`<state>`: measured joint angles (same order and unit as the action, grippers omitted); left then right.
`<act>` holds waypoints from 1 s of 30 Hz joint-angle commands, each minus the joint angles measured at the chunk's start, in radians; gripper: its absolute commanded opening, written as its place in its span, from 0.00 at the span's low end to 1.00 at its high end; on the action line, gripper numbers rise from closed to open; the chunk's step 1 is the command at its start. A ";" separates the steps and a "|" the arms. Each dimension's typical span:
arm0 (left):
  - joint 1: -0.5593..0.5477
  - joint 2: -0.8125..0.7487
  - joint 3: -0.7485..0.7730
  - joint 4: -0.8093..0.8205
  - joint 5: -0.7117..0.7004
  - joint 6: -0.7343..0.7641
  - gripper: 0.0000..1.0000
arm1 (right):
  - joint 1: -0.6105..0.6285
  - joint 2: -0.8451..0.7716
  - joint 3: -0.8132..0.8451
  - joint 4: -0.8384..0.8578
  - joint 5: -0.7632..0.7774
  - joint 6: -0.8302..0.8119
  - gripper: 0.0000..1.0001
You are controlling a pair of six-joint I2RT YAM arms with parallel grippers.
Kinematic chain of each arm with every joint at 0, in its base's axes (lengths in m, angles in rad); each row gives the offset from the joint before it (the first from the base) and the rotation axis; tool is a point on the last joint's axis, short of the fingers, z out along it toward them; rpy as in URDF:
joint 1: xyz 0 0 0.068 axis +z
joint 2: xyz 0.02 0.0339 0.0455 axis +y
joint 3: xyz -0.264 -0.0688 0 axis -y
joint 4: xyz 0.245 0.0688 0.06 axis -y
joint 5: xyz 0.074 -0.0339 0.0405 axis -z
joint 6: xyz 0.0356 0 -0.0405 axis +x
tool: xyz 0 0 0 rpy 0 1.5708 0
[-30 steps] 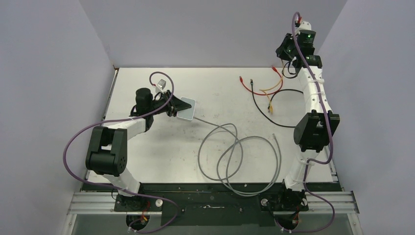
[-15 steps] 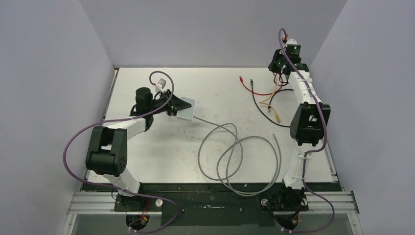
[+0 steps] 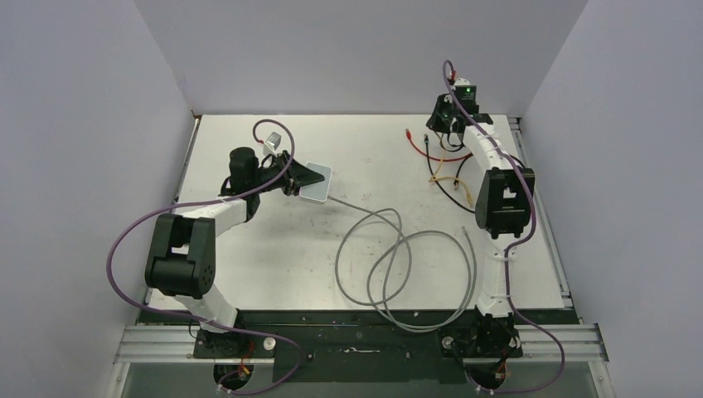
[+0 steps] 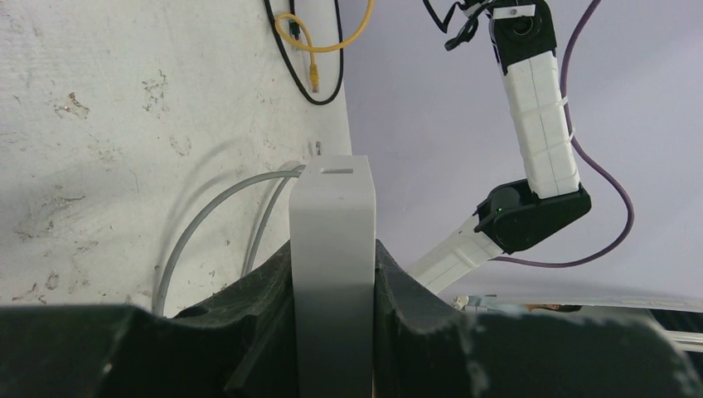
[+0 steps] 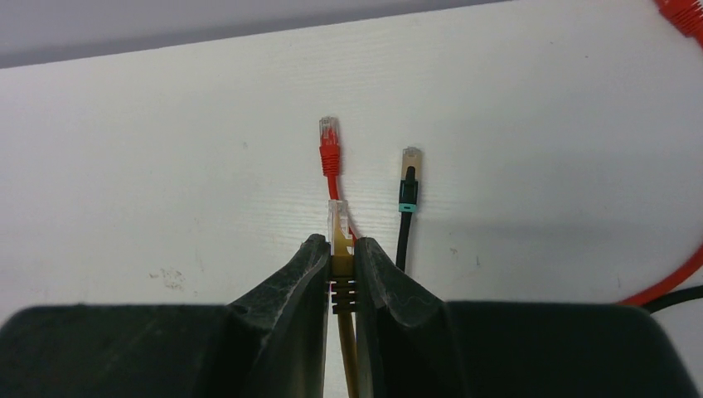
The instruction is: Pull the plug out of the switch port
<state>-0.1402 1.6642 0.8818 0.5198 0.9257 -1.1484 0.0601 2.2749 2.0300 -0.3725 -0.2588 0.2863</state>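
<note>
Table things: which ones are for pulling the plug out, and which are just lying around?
For the job: switch, clamped in the left hand; grey cable running to it; yellow cable, its plug pinched in the right hand.
Just about: red cable and black cable, loose on the table.

Robotics lab: grey-walled test table (image 3: 282,257)

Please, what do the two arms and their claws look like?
The left arm and right arm have white links and black joint housings, each with a purple cable running along it. A green light glows near the right wrist. The left claw and right claw have matte black, tapering fingers.
</note>
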 commanded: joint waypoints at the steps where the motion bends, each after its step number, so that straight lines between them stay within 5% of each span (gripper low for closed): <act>1: 0.007 -0.028 0.044 0.046 0.021 -0.010 0.00 | -0.013 0.043 0.090 0.084 -0.039 0.090 0.05; 22: 0.009 -0.064 0.036 0.022 0.010 -0.007 0.00 | -0.057 0.279 0.240 0.314 -0.139 0.501 0.05; 30: 0.008 -0.085 0.027 0.016 0.007 -0.005 0.00 | -0.099 0.340 0.265 0.319 -0.136 0.566 0.12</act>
<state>-0.1402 1.6436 0.8883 0.5091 0.9272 -1.1481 -0.0216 2.6072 2.2517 -0.1085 -0.3904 0.8005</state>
